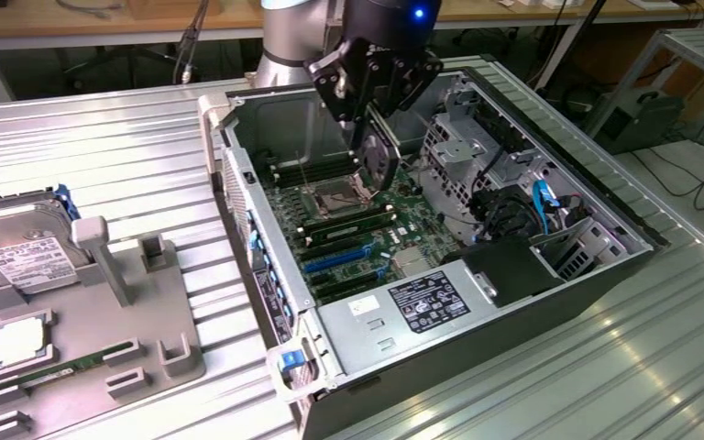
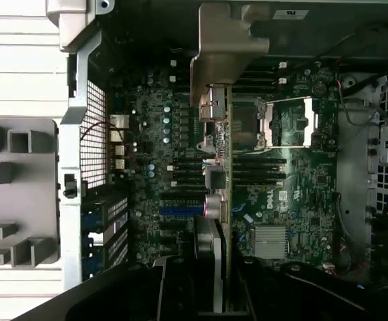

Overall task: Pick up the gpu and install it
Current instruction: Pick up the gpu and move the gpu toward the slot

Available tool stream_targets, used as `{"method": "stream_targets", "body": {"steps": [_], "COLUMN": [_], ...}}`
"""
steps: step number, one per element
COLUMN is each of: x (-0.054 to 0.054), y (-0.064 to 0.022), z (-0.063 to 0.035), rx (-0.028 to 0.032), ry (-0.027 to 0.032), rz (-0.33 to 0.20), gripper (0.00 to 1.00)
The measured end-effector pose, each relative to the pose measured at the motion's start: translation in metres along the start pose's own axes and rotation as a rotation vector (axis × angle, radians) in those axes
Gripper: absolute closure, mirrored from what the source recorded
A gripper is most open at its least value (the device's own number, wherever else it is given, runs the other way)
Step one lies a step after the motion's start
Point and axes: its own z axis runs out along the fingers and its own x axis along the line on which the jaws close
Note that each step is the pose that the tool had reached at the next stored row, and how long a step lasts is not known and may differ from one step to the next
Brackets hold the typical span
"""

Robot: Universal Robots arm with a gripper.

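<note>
Gripper (image 1: pixel 370 112) clamped on the gpu (image 1: pixel 378 163), held over the motherboard (image 1: pixel 355 240).

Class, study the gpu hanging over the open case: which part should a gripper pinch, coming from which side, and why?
Pinch the two broad flat faces near the upper long edge, from above, as the gripper holds the gpu now. The card is thin and stands on edge, so its lower edge is left free above the motherboard.

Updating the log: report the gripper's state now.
Gripper: shut on the gpu, held upright above the motherboard inside the open computer case.
</note>
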Motion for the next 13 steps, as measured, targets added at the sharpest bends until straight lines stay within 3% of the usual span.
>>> {"method": "stream_targets", "body": {"steps": [7,10,13], "x": [-0.029,-0.056,-0.059], "y": [0.0013,0.0015,0.0015], "z": [0.0014,0.0035,0.0037], "rx": [0.0001,0.0001,0.0002], "ry": [-0.0002,-0.0004,-0.0003], "rz": [0.005,0.007,0.007], "gripper": [0.72,0.72,0.72]}}
